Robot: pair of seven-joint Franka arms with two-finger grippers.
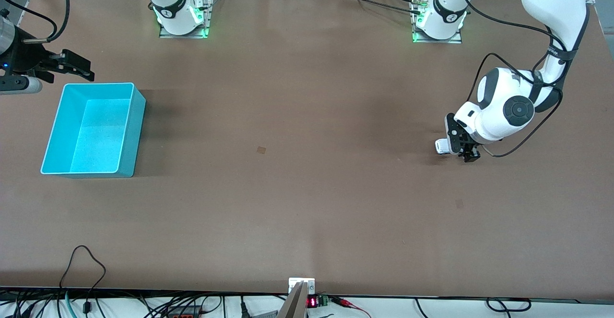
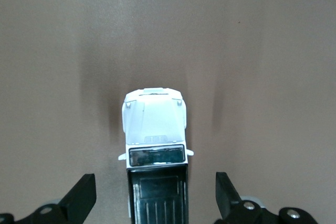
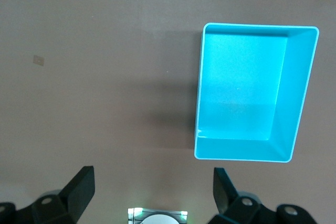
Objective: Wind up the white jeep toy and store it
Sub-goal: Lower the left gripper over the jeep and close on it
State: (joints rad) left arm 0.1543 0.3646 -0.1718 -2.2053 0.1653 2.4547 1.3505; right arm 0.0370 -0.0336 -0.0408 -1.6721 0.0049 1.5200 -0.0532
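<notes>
The white jeep toy (image 1: pixel 442 146) stands on the table toward the left arm's end. In the left wrist view the jeep (image 2: pixel 155 129) shows its white hood, dark windshield and black ribbed roof. My left gripper (image 1: pixel 461 143) is low over it and open. Its fingers (image 2: pixel 79 198) straddle the jeep's rear with a gap on each side and do not touch it. The turquoise bin (image 1: pixel 93 128) is empty at the right arm's end. My right gripper (image 1: pixel 84 68) is open and empty, in the air beside the bin's rim that lies farther from the front camera.
The bin also shows in the right wrist view (image 3: pixel 252 93), with my right gripper (image 3: pixel 152 182) open beside it and the right arm's base (image 3: pixel 157 216) below it. Cables and a small display (image 1: pixel 312 301) lie along the table's front edge.
</notes>
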